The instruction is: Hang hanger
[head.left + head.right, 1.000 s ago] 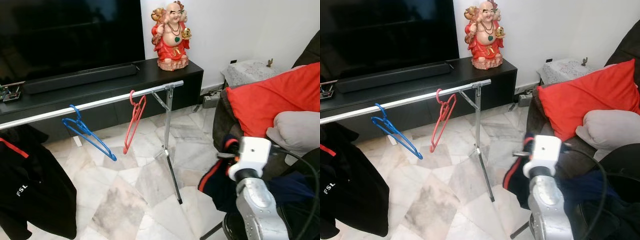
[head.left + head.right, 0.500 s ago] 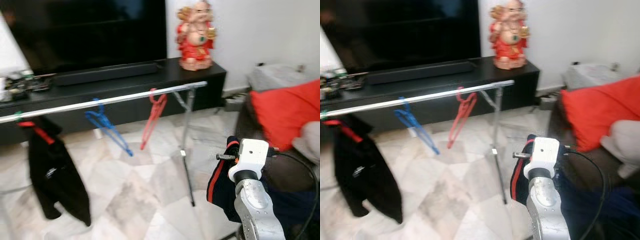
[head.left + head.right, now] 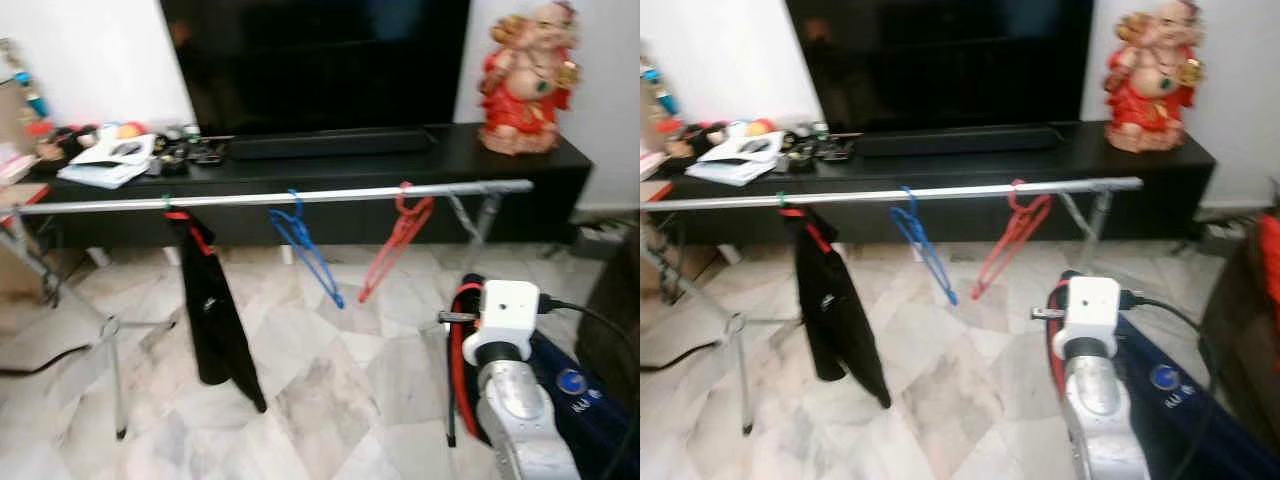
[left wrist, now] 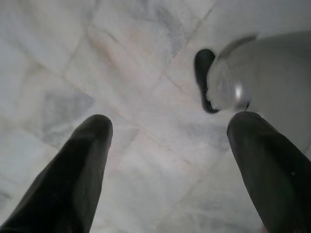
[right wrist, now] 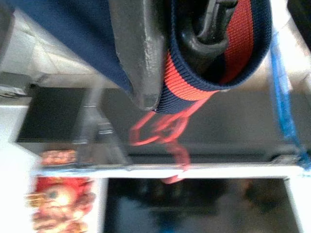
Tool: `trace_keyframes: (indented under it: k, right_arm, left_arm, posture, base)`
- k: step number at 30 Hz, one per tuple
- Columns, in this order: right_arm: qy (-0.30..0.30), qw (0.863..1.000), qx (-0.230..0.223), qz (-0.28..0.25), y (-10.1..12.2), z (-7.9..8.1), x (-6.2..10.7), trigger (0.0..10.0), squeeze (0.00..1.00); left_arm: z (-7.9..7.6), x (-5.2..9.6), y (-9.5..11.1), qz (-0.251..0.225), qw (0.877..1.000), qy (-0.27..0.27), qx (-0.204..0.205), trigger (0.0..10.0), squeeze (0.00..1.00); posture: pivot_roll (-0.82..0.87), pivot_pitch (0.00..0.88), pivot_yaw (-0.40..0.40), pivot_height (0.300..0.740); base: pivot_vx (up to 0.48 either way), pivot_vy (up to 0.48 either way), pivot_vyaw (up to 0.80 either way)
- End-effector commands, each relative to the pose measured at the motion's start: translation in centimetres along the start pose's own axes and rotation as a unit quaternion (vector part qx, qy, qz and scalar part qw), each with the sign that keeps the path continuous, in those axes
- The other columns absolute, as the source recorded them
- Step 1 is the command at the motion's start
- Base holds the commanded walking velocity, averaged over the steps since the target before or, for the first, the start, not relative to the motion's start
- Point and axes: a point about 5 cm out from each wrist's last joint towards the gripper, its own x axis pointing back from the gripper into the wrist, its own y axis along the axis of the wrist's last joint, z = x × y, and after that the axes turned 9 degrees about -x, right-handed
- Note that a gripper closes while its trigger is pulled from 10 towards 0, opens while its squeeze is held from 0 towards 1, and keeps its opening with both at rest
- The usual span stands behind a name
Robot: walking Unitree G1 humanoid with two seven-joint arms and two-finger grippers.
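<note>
A navy garment with a red and navy collar is carried low at the robot's right side, in front of the near right end of the clothes rail; it is judged that the hanger to be hung is inside this garment, because a dark hook-like part is seen within the collar in the right wrist view, but the hanger itself cannot be made out clearly; the right claw is closed on the collar, probably so that the garment hangs free under the grip and can be lifted to the rail. The right arm is bent and raised in front of the body, its wrist turned up toward the rail; the red hanger and the blue hanger are already hooked on the right half of the rail, and a black garment hangs at its left half, so a free stretch is left between them. The left claw hangs idle over the marble floor, its fingers wide apart and holding nothing.
</note>
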Motion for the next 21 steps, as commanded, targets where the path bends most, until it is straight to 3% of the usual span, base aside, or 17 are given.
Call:
trace_keyframes:
  k: [1, 5, 8, 21]
  right_arm:
    - [0.028, 1.000, -0.004, -0.007, 0.3, 1.5, 0.0, 10.0, 0.00]
    - [0.046, 0.999, 0.000, 0.012, -0.3, 2.0, 0.0, 10.0, 0.00]
    - [0.046, 0.999, -0.006, 0.025, -0.9, 2.0, 0.1, 10.0, 0.00]
    - [0.035, 0.999, 0.000, 0.042, -2.0, 1.3, 0.2, 10.0, 0.00]
  left_arm:
    - [0.3, 0.2, -0.7, 0.012, 1.000, 0.003, 0.005, 10.0, 0.00]
    - [0.3, 0.2, -0.8, 0.013, 1.000, 0.003, 0.007, 10.0, 0.00]
    - [0.2, 0.2, -0.8, 0.014, 1.000, 0.005, 0.014, 10.0, 0.00]
    - [0.3, 0.2, -0.8, 0.014, 1.000, 0.005, 0.015, 10.0, 0.00]
  posture:
    - [-0.01, 0.041, 0.071, 0.740]
    - [-0.02, 0.045, 0.070, 0.740]
    - [-0.01, 0.045, 0.070, 0.740]
    - [-0.01, 0.049, 0.068, 0.740]
  base:
    - [0.000, 0.000, 0.80]
    - [0.000, 0.000, 0.68]
    - [0.000, 0.000, 0.00]
    - [0.000, 0.289, 0.00]
